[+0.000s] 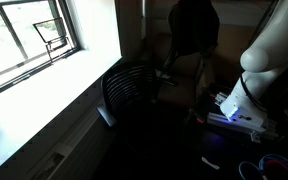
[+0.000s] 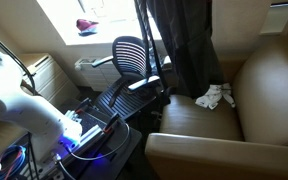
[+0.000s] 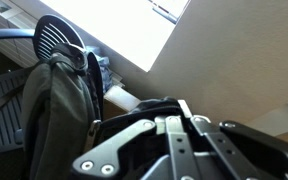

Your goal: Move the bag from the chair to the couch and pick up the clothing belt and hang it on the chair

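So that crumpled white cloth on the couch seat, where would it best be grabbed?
Probably by its bunched middle, coming straight down from above. The white cloth lies in a loose heap on the couch seat near the padded back, which blocks that side; its raised folds give something to pinch.

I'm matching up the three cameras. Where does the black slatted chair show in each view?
In an exterior view: the chair stands at centre, just right of the bright sill.
In an exterior view: the chair is at upper centre, its back below the sill.
Wrist view: the chair shows at upper left, its slatted back and seat clear.
Shared landmark: the bright window behind the chair.
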